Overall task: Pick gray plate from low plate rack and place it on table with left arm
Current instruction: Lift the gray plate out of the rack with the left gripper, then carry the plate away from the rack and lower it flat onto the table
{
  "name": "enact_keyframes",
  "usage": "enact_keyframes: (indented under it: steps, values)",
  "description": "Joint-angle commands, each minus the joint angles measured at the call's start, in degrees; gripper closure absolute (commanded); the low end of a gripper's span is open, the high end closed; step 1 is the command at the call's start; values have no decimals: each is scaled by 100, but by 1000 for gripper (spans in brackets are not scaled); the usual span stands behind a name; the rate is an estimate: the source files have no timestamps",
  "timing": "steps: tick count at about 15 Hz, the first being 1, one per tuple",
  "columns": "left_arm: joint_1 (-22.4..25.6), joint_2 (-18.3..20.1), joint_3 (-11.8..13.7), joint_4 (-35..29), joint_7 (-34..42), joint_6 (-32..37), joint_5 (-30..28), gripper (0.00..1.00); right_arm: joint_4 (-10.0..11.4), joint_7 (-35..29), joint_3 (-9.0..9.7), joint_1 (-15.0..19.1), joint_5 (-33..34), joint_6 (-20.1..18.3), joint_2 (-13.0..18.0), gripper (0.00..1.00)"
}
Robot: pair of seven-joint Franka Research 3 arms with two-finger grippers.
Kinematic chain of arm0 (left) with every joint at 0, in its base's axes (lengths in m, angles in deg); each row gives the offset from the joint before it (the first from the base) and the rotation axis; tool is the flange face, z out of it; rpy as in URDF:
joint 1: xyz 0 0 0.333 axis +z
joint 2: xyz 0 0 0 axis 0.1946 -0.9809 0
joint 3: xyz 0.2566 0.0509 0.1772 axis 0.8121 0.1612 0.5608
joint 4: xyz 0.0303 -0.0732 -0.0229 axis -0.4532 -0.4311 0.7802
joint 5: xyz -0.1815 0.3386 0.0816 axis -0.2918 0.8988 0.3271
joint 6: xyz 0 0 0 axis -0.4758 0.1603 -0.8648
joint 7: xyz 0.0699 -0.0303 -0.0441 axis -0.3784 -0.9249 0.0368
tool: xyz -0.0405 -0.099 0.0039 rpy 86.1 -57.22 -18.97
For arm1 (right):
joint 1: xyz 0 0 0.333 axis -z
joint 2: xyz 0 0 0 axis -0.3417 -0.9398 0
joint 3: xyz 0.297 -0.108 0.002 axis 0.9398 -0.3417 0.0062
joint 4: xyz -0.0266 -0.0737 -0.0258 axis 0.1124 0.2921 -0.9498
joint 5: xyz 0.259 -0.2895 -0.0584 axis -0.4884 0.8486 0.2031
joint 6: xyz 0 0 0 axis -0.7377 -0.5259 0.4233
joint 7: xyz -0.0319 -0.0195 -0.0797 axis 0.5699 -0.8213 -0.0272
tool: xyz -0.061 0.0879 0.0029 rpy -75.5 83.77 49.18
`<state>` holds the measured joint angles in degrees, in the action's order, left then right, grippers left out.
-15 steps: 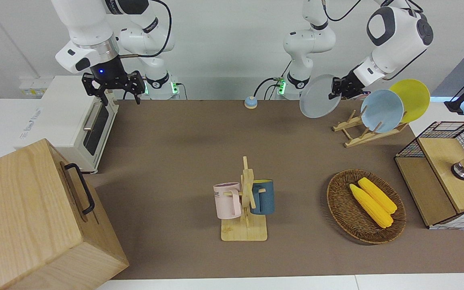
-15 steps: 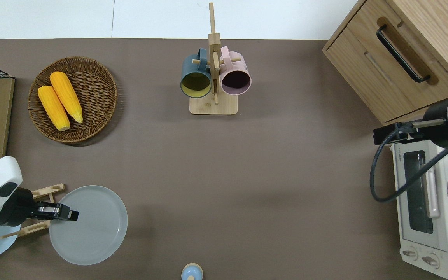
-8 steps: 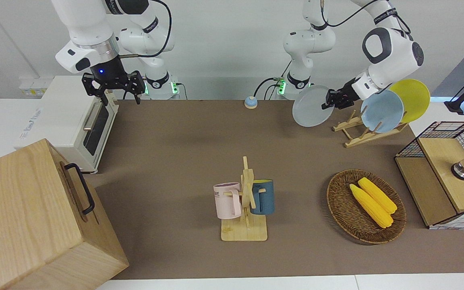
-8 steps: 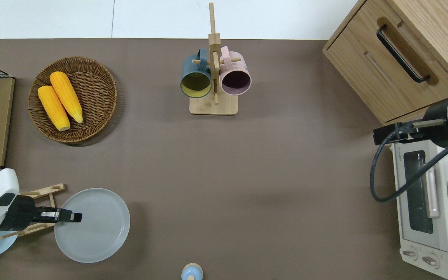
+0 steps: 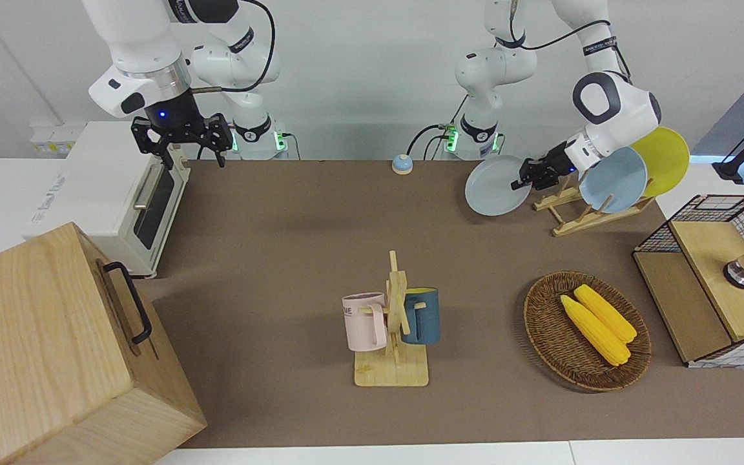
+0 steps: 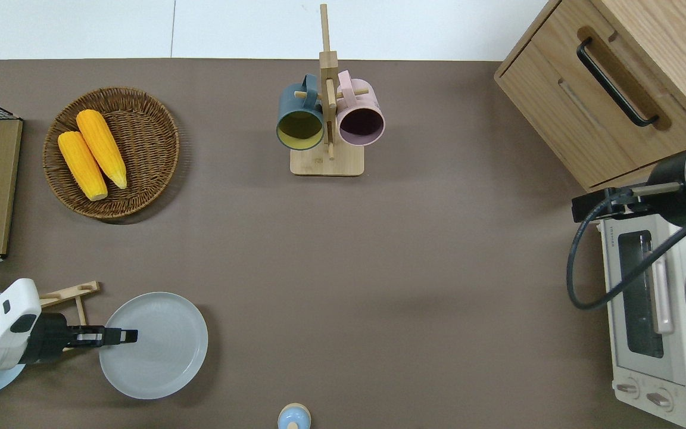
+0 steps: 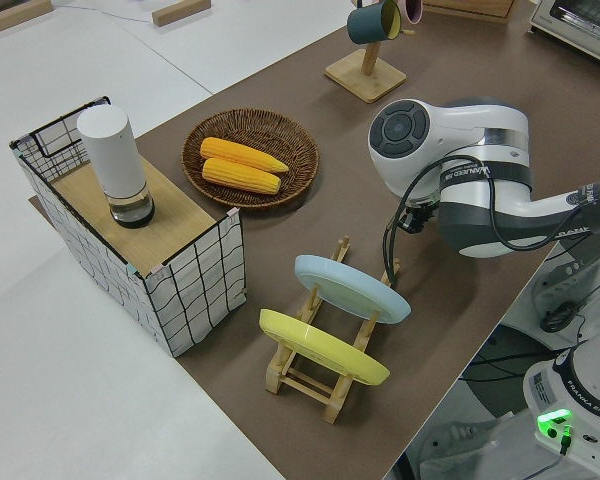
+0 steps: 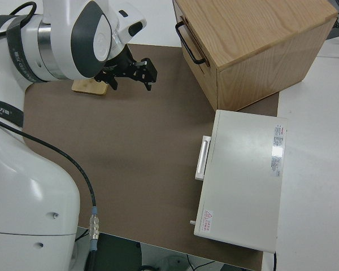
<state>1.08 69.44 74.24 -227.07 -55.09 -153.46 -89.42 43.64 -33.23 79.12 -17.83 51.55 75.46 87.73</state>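
Note:
The gray plate lies almost flat, low over the brown table, beside the low plate rack on the side toward the right arm's end. I cannot tell whether it touches the table. My left gripper is shut on the gray plate's rim on the rack side. In the left side view the arm hides the plate. My right gripper is open, empty and parked.
A sky-blue plate and a yellow plate stand in the rack. A corn basket, a mug tree, a small bell, a toaster oven, a wooden cabinet and a wire crate are around.
My left gripper has carried the gray plate down and away from the rack, toward the table's middle. The plate has tipped from slanted to nearly flat. The right arm has not moved.

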Motion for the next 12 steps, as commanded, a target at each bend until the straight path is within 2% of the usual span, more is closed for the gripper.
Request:
enact_keyframes:
  steps: [1,3,8,12]
  values:
    - [-79,245,-97,-254,27,-293,-122,1000,-114,-75,117,127,17,-92,-54,17]
    - [-79,350,-237,-376,9,-485,-131,1000,-123,-75,117,127,17,-92,-54,17]
    - [-70,824,-1019,-737,-641,-987,-122,1000,-114,-75,117,127,17,-92,-54,17]
    - [-70,834,-1038,-860,-590,-1215,-122,1000,-123,-75,117,127,17,-92,-54,17]
